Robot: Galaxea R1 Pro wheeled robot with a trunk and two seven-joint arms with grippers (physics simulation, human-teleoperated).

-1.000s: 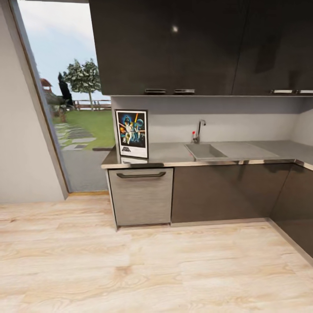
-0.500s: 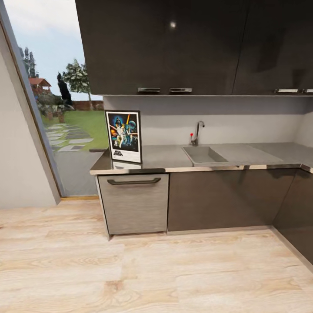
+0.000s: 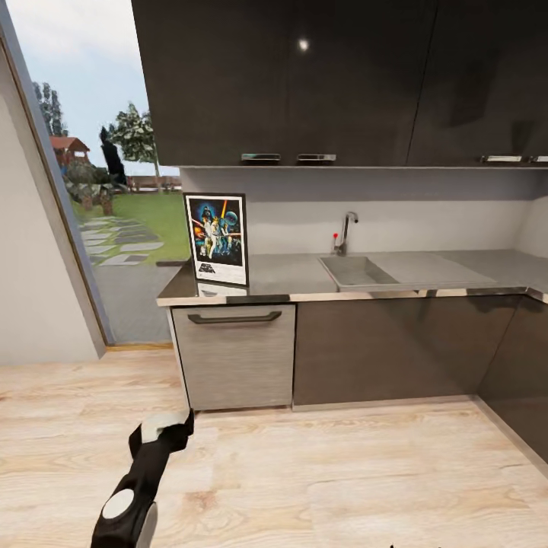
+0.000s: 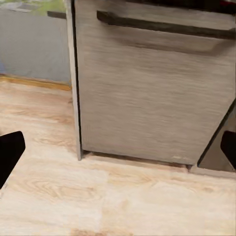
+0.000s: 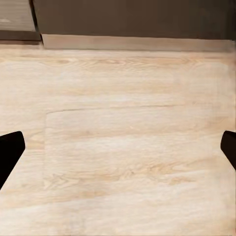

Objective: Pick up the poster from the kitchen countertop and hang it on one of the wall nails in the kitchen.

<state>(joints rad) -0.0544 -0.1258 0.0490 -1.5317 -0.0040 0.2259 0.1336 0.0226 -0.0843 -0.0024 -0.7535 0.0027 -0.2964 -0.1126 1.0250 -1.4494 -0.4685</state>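
Note:
The Star Wars poster (image 3: 217,239) stands upright at the left end of the grey kitchen countertop (image 3: 297,278), leaning back toward the wall. My left arm (image 3: 141,476) reaches up from the lower left over the wood floor, well below and short of the counter. The left gripper (image 4: 118,150) is open, with its dark fingertips (image 4: 10,153) spread wide, and faces the light grey drawer front (image 4: 147,93) under the poster. In the right wrist view the right gripper (image 5: 118,147) is open too, over bare floor near the cabinet plinth (image 5: 132,42).
A sink (image 3: 356,269) and tap (image 3: 347,230) sit mid-counter. Dark upper cabinets (image 3: 304,76) hang above it. Dark base cabinets (image 3: 525,365) turn the corner at the right. A tall glass opening (image 3: 106,198) to the garden lies left of the counter.
The camera shifted early on, then held still. In the last half second my left arm has come up into the lower left of the head view. The poster has stayed in place.

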